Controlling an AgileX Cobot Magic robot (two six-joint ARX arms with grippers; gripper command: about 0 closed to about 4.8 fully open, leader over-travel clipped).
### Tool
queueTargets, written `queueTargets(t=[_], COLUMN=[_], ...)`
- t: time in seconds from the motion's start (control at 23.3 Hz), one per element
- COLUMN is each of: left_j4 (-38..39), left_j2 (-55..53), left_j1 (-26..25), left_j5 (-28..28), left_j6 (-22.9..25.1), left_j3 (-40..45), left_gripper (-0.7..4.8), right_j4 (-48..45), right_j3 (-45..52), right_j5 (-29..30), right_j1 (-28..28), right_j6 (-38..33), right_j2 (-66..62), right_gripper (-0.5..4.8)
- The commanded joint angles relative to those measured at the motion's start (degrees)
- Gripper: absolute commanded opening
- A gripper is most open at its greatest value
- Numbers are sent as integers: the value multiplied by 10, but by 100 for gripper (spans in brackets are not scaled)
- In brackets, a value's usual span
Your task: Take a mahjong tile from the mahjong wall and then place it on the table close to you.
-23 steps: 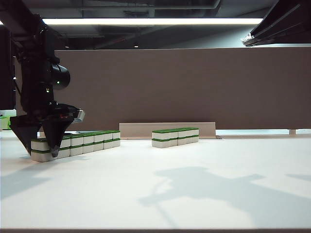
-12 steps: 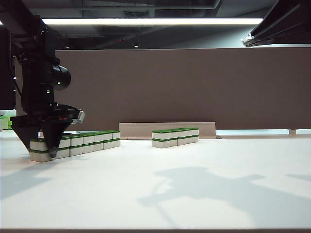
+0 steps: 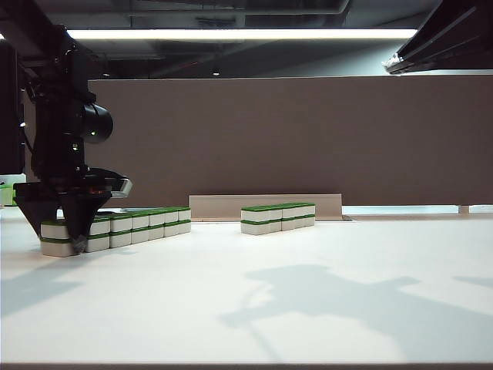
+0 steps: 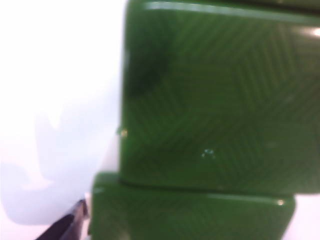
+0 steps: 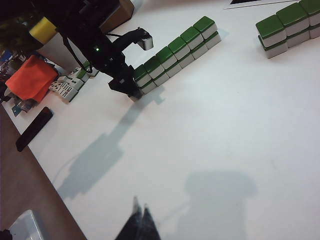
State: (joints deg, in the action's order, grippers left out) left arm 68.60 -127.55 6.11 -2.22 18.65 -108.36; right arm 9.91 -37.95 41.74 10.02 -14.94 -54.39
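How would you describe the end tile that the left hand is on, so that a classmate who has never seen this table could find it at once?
Start at the brown divider panel behind the white table; before its left part runs the mahjong wall, longer than the shorter row. Follow it towards the camera to the end stack under the left hand. The top tile, unlike its neighbours, sits between the black fingers.
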Motion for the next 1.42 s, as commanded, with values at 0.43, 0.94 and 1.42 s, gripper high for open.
queueTargets(t=[0.43,0.94,1.42], left_j4=[29,70,109], left_j2=[-2,1,25], left_j1=[6,6,9], left_j5=[1,0,-10], left_j6=[-15,-33,-70], left_j3=[0,-1,-4], left_gripper=[222,186,183], right_j4=[-8,-8,-8], right_j3=[-4,-4,-4], right_j5=[1,1,1], right_j1=[0,0,0], right_j6=[2,2,2], right_j2=[2,2,2], right_gripper=[-1,-1,-1])
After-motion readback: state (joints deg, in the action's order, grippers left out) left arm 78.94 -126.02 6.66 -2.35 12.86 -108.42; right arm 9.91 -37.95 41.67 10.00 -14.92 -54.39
